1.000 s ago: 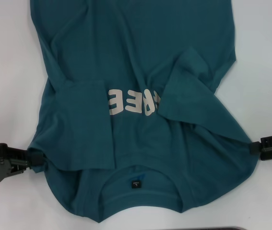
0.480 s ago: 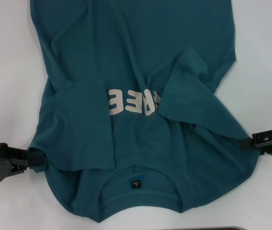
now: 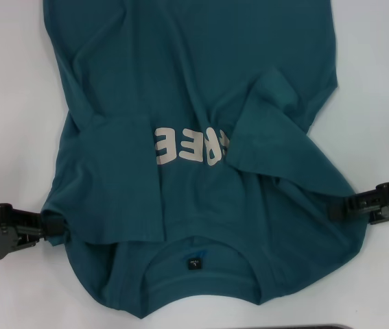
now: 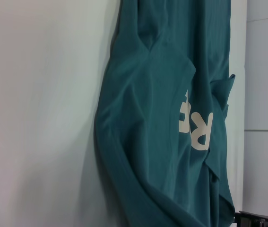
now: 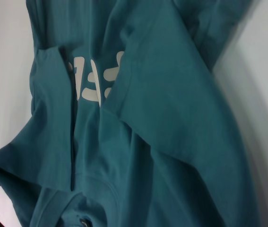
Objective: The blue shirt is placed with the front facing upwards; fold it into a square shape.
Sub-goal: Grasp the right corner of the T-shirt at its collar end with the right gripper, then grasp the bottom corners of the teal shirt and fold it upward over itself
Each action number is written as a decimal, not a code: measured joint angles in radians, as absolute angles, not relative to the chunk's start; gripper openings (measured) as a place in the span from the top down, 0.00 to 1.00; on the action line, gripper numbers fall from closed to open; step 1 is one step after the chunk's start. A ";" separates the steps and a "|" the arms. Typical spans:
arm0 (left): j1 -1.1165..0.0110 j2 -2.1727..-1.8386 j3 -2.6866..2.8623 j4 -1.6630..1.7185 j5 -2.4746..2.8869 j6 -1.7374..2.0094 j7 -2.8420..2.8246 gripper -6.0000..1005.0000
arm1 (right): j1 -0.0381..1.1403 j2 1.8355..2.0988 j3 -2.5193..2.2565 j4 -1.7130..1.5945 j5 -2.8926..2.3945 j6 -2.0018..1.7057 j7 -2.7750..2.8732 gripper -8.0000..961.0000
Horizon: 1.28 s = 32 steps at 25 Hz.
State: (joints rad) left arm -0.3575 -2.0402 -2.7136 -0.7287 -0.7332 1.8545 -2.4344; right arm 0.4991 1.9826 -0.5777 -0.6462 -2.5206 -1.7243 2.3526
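The large teal-blue cotton T-shirt (image 3: 201, 157) is spread across the white table (image 3: 9, 103), collar at the near edge, both sleeves folded inward. The left gripper (image 3: 49, 226) is clamped on one shoulder edge, and the right gripper (image 3: 342, 205) is still part open at the other.

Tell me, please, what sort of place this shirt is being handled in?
Probably a lab or test bench: a plain white table holds only the blue shirt, with the left hand and right hand at its shoulder edges.
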 joint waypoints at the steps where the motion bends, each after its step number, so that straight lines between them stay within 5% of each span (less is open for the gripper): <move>1: -0.358 -2.040 -2.714 -0.729 -0.733 1.855 -2.434 0.94 | 0.499 1.983 -0.574 -0.648 -2.518 -1.724 2.355 0.40; 12: -0.361 -2.042 -2.714 -0.729 -0.733 1.860 -2.433 0.94 | 0.496 1.983 -0.574 -0.659 -2.523 -1.729 2.353 0.42; 23: -0.359 -2.034 -2.708 -0.729 -0.729 1.867 -2.433 0.94 | 0.489 1.967 -0.578 -0.662 -2.539 -1.747 2.362 0.90; 32: -0.336 -2.008 -2.666 -0.731 -0.706 1.899 -2.433 0.94 | 0.483 1.959 -0.570 -0.746 -2.654 -1.817 2.379 0.95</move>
State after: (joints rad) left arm -0.3357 -2.0080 -2.6661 -0.7310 -0.7065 1.8995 -2.4329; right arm 0.4831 1.9593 -0.5695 -0.7462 -2.6538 -1.8167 2.3793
